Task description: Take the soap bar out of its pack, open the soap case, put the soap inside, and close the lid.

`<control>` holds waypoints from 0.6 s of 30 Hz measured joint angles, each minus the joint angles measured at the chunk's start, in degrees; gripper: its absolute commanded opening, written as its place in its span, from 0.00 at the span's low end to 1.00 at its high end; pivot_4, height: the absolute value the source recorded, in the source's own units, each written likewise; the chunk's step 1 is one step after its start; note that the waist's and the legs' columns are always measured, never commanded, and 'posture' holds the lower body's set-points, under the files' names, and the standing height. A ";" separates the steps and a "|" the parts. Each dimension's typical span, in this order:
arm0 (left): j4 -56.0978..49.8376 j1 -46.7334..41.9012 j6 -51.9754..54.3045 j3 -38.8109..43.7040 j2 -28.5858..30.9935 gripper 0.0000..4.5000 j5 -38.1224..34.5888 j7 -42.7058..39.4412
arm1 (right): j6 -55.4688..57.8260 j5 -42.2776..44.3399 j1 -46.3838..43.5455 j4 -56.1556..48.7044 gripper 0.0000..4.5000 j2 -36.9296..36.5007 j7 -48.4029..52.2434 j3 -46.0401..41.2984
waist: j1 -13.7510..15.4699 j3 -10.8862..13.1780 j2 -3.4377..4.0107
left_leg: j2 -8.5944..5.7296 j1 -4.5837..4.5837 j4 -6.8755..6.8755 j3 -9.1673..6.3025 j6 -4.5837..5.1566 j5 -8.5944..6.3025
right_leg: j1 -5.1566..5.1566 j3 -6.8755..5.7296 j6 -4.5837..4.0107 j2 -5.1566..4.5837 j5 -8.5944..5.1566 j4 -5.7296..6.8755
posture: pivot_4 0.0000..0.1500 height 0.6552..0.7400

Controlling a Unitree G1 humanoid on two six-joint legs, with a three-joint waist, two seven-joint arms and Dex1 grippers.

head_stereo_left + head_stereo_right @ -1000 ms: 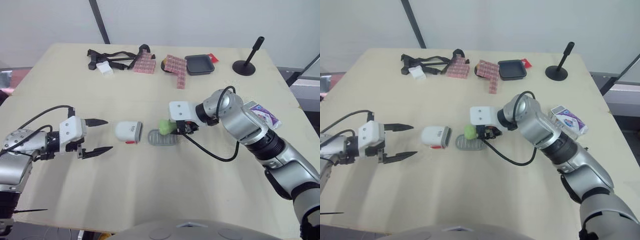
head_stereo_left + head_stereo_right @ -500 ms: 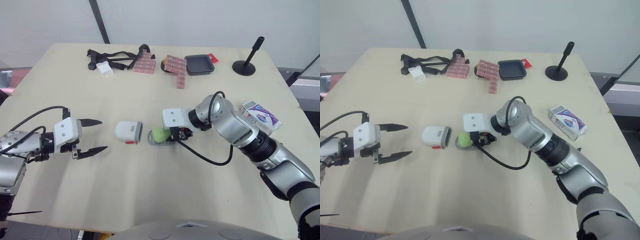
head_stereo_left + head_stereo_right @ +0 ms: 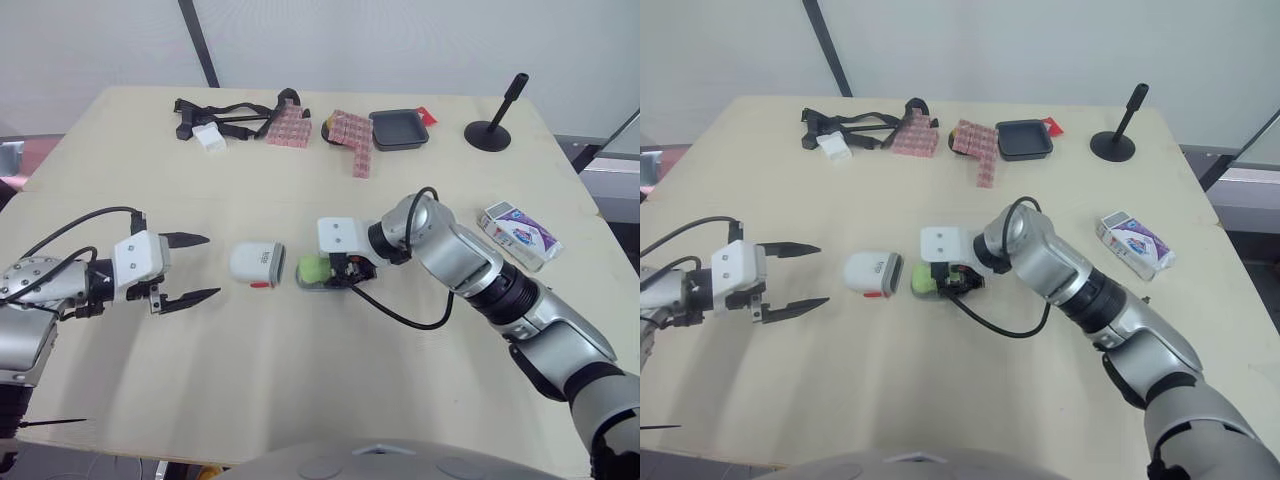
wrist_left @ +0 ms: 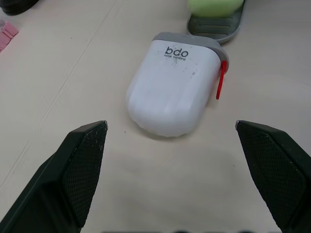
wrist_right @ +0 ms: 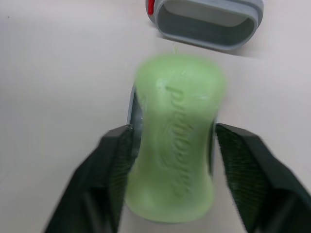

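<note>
The right gripper (image 3: pixel 325 270) is opening around the green soap bar (image 5: pixel 175 145), one finger beside each long side. The bar sits over the grey base (image 4: pixel 214 26) of the soap case, near the middle of the table (image 3: pixel 300 380). Raised script on the bar cannot be read. The white lid (image 4: pixel 170 92) lies on its side just beside the base, marked "bdo", with a red tab. The left gripper (image 3: pixel 213 266) has its fingers apart, near the lid, not touching it. The soap pack (image 3: pixel 518 222) lies at the table's right edge.
</note>
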 measured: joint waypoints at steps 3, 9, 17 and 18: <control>0.33 -0.14 -0.40 -0.27 0.00 1.00 0.16 -0.21 | 0.78 0.35 0.00 -0.01 0.99 0.04 -0.12 -0.09 | -0.01 0.00 0.00 | 0.00 0.00 0.00 0.00 0.00 0.00 | 0.00 0.00 0.00 0.00 0.00 0.00 | 1.00 1.00; 2.02 -2.01 -0.70 -1.05 -0.01 1.00 0.64 -0.99 | 1.46 4.60 0.07 0.06 0.99 -0.86 0.28 -4.20 | 0.25 0.00 0.00 | 0.00 -0.01 0.01 0.00 0.00 0.00 | 0.00 0.00 0.00 -0.01 0.00 0.01 | 1.00 1.00; 2.55 -5.68 0.83 -4.12 -0.23 1.00 0.62 -2.47 | -4.00 15.29 11.91 -5.18 0.99 -4.70 -0.16 -20.14 | 0.64 -0.05 -0.09 | -0.01 -0.10 0.01 -0.01 0.01 -0.01 | 0.00 0.00 0.00 0.00 0.00 -0.03 | 1.00 1.00; 2.64 -6.44 0.86 -4.70 -0.31 1.00 0.62 -2.84 | -5.25 16.62 14.32 -5.59 0.99 -4.53 -0.88 -22.28 | 0.66 -0.05 -0.09 | -0.01 -0.10 0.02 -0.02 0.01 0.00 | 0.00 -0.01 0.00 0.00 0.00 -0.03 | 1.00 1.00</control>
